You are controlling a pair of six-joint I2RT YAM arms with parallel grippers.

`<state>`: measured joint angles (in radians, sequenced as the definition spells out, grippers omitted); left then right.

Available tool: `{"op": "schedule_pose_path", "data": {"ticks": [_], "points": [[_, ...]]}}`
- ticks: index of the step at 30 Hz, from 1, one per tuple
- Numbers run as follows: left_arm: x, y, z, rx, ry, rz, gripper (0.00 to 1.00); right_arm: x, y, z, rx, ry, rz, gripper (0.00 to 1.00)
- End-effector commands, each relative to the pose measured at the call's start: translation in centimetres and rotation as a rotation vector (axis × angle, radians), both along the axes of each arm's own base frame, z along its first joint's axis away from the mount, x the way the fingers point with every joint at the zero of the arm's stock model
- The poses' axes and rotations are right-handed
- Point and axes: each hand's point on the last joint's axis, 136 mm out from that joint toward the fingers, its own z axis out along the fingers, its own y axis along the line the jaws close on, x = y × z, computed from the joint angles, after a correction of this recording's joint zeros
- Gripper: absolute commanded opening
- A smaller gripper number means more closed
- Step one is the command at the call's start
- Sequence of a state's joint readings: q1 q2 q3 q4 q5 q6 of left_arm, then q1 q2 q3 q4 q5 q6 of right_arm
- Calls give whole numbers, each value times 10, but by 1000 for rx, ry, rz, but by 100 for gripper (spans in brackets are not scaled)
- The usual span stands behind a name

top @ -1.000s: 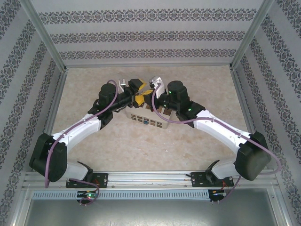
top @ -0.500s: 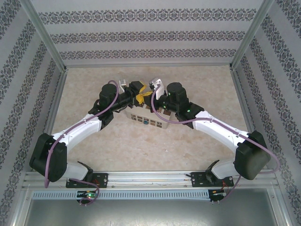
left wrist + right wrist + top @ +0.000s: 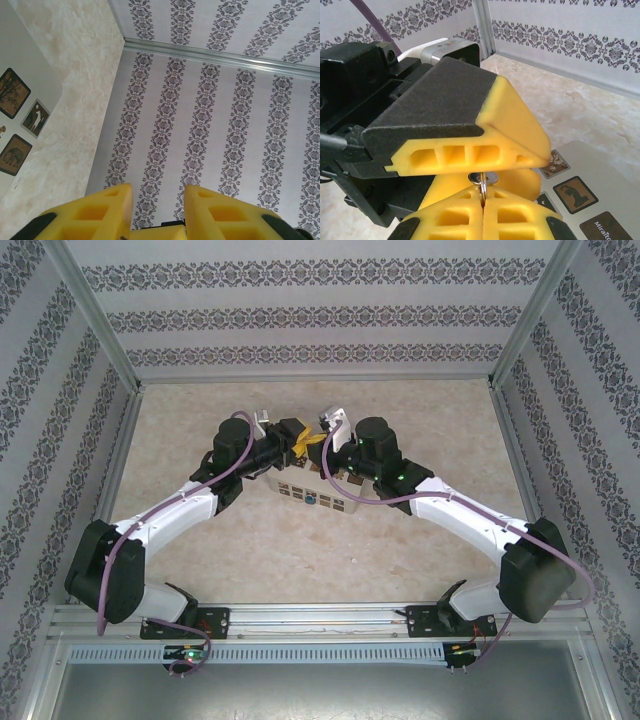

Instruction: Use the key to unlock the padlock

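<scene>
The beige marbled counter point(image 3: 300, 570) lies inside an enclosure of patterned walls point(image 3: 320, 310). The left arm point(image 3: 170, 515) and the right arm point(image 3: 470, 520) reach inward from the near edge and meet over the middle of the counter.

Under their wrists sits a cream box point(image 3: 300, 490) with dark square tiles point(image 3: 12, 92) on its top. It is set slightly askew and partly hidden by the arms.

In the left wrist view, the left gripper point(image 3: 157, 192) has its yellow fingers spread, with the wall visible through the gap between them. The box lies off to its left. In the right wrist view, one of those fingers hangs just above the right gripper.

The right gripper point(image 3: 482, 200) has its fingers pressed together, pinching a thin key ring point(image 3: 482, 189) at the tips. A small round silvery piece point(image 3: 490, 177) on the ring sits in the narrow space between the two grippers. It cannot be told whether the left fingers touch it.

A tiny blue speck shows on the near side of the box, between the two arms and too small to make out further.
</scene>
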<state>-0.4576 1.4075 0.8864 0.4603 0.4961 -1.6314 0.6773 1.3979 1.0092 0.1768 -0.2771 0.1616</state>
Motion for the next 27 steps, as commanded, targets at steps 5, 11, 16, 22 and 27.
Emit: {"op": "schedule_pose_path", "data": {"ticks": [5, 11, 16, 22, 27], "points": [[3, -4, 13, -26, -40, 9, 23, -8, -2, 4, 8, -5, 0, 0], [3, -2, 10, -27, -34, 16, 17, -11, -6, 3, 8, -8, -12, 0], [3, -2, 9, -24, -32, 18, 13, -13, -10, 4, 10, -9, -21, 0], [4, -2, 5, -17, -27, 21, 9, -13, -12, 5, 12, -14, -31, 0], [5, -3, 3, -14, -24, 19, 6, -12, -14, 5, 10, -17, -35, 0]]}}
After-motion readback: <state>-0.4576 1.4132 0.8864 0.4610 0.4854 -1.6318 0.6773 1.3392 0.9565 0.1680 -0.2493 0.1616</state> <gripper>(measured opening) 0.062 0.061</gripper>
